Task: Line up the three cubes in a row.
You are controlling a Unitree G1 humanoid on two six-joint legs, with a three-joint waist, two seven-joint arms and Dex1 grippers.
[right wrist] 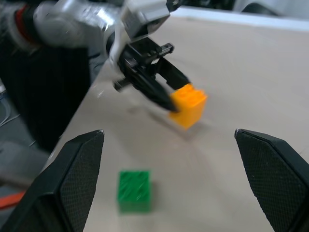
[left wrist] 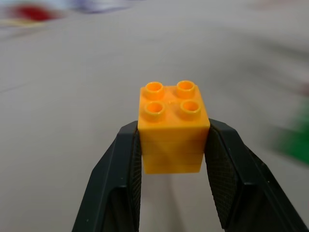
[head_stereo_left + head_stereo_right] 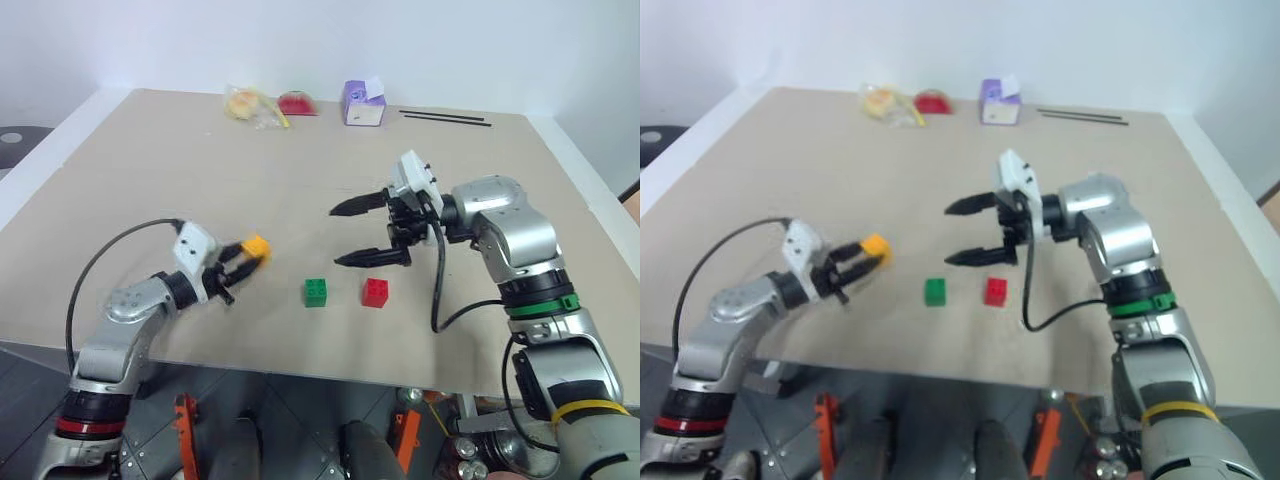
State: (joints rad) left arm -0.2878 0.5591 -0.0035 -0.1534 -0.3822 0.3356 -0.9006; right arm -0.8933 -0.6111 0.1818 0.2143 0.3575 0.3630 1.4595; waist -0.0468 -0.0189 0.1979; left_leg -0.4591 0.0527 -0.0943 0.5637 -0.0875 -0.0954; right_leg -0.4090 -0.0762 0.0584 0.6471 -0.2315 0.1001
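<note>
L gripper fingers clamped on yellow cube, held just above counter, left of the other two. Green cube and red cube sit side by side near front edge, small gap between. R gripper above/behind them, fingers wide apart, empty.

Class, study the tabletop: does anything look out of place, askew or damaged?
Nothing looks damaged or spilled. The green cube and red cube sit side by side, while the orange cube is apart from them, held in the left tool.
</note>
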